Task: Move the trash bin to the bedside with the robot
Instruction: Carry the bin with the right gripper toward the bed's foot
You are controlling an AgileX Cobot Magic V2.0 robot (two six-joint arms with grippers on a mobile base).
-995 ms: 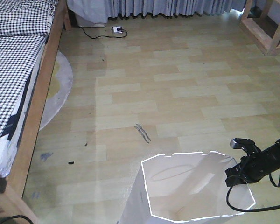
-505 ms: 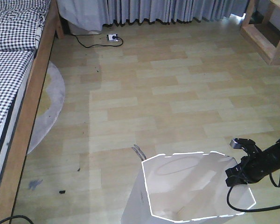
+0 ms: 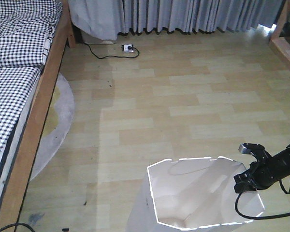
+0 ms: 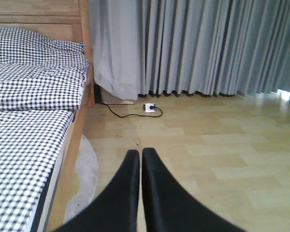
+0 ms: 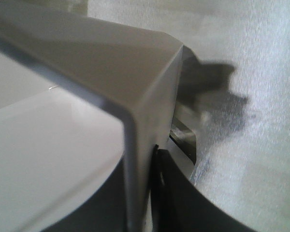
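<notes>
Fingers (image 5: 165, 198) of the right gripper (image 3: 243, 169) are clamped on the rim of the trash bin (image 3: 183, 198), 1 finger inside the wall and 1 outside, at an angled corner on the bin's right side. The right wrist view is very close and blurred, so how deep the bite goes is hard to say; it looks shallow, just over the lip. The left gripper (image 4: 139, 191) has its 2 fingers pressed together with nothing between them, pointing over bare floor (image 3: 183, 106) towards the curtains (image 4: 208, 48).

The bin stands upright at the bottom of the front view, right of centre, and looks empty inside. It is well apart from the bed frame (image 3: 36, 125) and its checked bedding (image 3: 9, 87) at the left edge, with open laminate and a pale round rug (image 3: 60, 121) between. A power strip (image 3: 128, 47) and its cable lie far off by the curtains.

By its look the bin is thin plastic: light, easy to drag or lift, but flexible. A pinch on a flat stretch of wall would probably buckle it, so the folded corner of the rim is the stiffer place to hold. Held on 1 side only, it may tilt or swing, and the smooth wall could slip from the fingers if the base catches on the rug edge.
</notes>
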